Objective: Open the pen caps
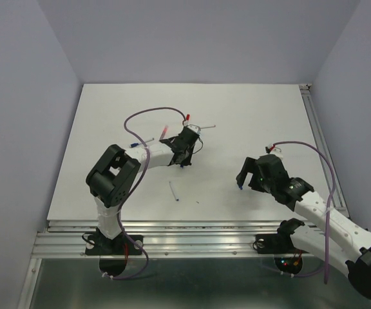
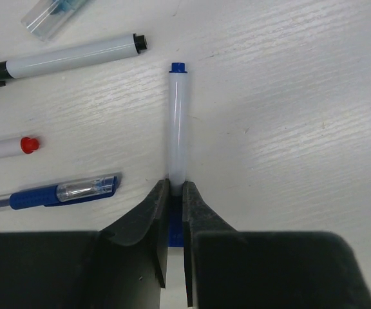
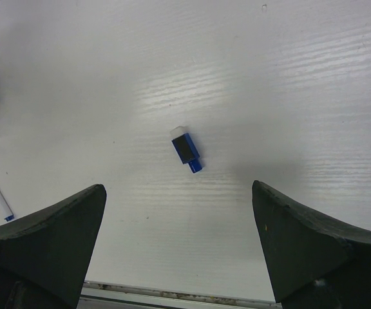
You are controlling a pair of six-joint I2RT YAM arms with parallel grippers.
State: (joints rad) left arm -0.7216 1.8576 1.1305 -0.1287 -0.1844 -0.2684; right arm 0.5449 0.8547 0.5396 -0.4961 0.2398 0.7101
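My left gripper [image 2: 176,187] is shut on the lower end of a white pen barrel [image 2: 177,122] that lies on the table. A blue cap [image 2: 174,226] shows between the jaws, and the barrel's far end has a small blue plug [image 2: 178,67]. In the top view this gripper [image 1: 184,161] is at the table's middle. My right gripper [image 3: 178,187] is open and empty, a loose blue cap [image 3: 187,149] lying just ahead of it. It also shows in the top view [image 1: 239,187] by the right gripper [image 1: 250,182].
Beside the left gripper lie a white marker with a black end [image 2: 76,56], a white pen with a red end [image 2: 28,144], a blue ballpoint [image 2: 63,192] and a clear piece [image 2: 50,16]. A loose white pen [image 1: 173,191] lies near the front.
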